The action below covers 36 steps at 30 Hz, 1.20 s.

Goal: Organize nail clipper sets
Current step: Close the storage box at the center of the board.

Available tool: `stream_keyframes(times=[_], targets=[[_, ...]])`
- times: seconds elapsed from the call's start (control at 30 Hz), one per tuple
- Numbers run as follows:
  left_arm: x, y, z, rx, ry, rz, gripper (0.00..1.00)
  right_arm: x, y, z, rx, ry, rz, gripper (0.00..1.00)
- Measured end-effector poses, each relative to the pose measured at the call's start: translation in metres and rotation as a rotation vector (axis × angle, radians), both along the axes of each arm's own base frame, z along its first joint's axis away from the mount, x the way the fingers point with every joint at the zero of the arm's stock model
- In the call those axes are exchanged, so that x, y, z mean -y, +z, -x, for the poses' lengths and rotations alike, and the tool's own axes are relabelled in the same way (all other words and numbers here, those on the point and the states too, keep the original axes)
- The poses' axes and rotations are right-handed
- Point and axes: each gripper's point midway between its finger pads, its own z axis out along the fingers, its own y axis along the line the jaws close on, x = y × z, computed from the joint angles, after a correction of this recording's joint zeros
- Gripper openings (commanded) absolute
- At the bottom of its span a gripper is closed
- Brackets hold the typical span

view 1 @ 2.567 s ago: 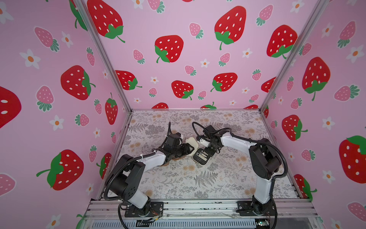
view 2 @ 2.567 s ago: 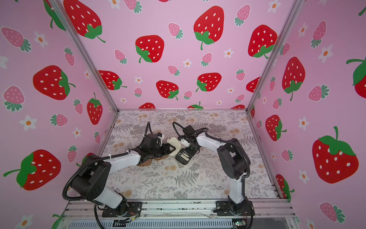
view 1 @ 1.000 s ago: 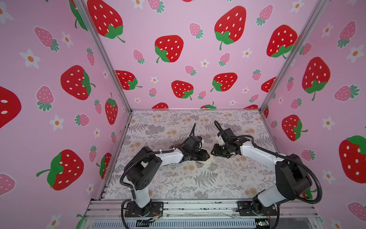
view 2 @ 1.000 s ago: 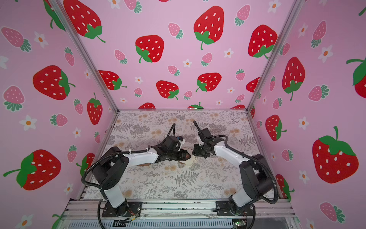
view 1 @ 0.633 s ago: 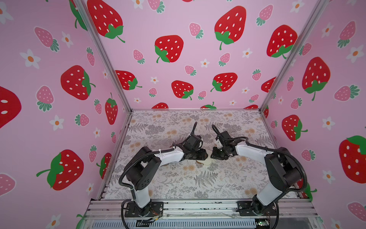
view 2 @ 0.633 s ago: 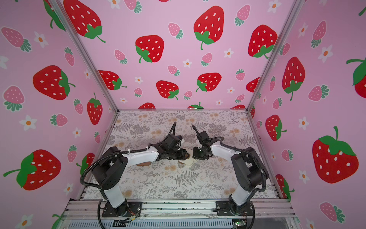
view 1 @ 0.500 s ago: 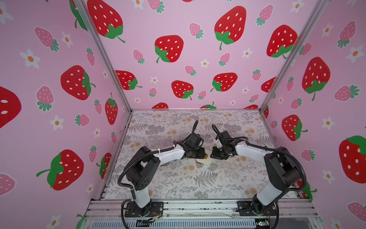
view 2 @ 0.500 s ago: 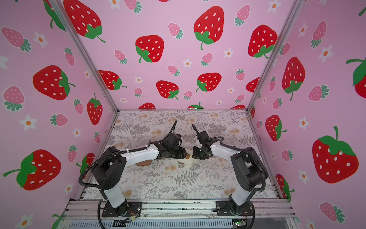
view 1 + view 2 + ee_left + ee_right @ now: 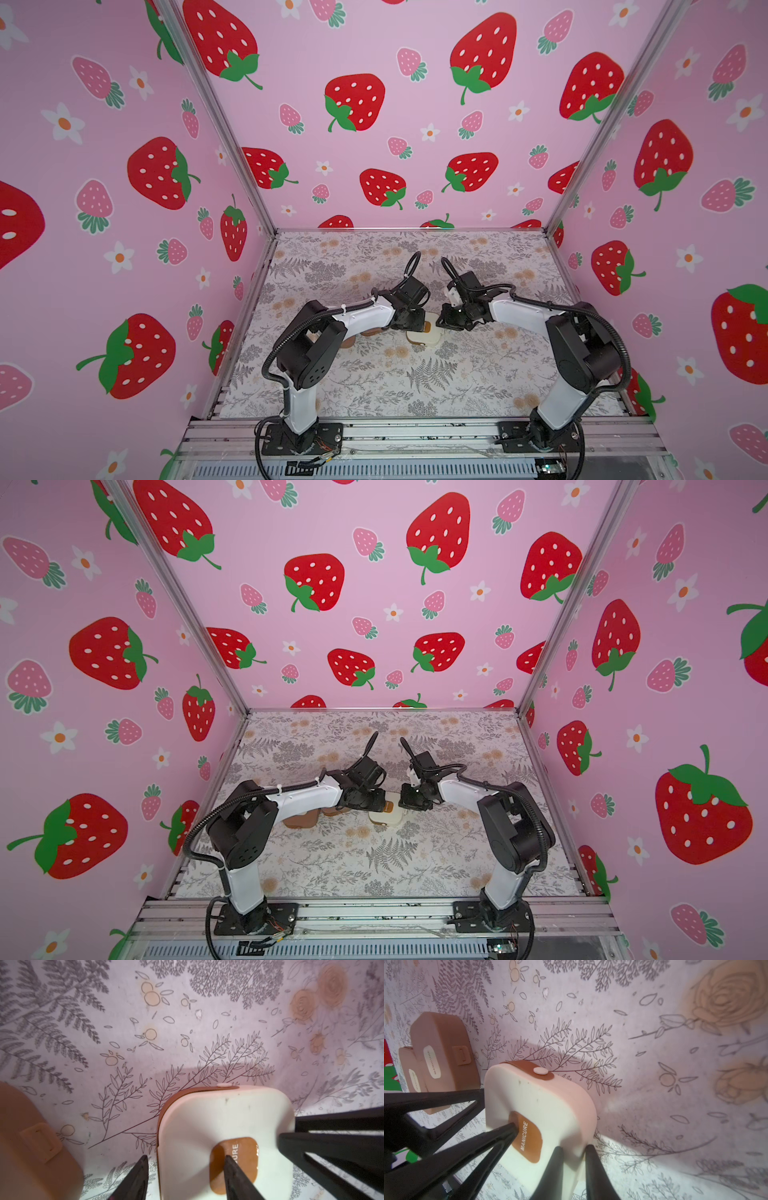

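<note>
Sitting closed on the table, the cream case has the right claw pinching its corner and the left claw spread, one tip on its lid patch. Two brown cases lie closed nearby. No loose tools show, so organizing seems nearly done.
</note>
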Motion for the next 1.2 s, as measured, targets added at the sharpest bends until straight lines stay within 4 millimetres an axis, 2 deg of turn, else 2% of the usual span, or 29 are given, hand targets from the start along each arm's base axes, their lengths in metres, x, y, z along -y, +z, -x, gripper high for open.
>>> stream_keyframes(times=[0.13, 0.23, 0.5, 0.9, 1.2], targets=[[0.001, 0.000, 0.000, -0.002, 0.001, 0.002, 0.57, 0.000, -0.001, 0.000, 0.010, 0.012, 0.009, 0.34], [0.001, 0.000, 0.001, -0.005, 0.002, 0.005, 0.56, 0.003, -0.002, 0.001, 0.011, 0.012, 0.029, 0.37], [0.001, 0.000, 0.001, -0.007, 0.005, 0.010, 0.55, 0.006, 0.001, 0.013, 0.004, 0.031, 0.072, 0.30], [0.002, -0.001, 0.001, -0.015, 0.013, 0.019, 0.55, -0.002, -0.002, 0.020, -0.011, 0.026, 0.044, 0.28], [-0.002, -0.002, -0.001, -0.023, 0.032, 0.028, 0.46, -0.009, -0.012, 0.020, -0.047, -0.023, -0.063, 0.27]])
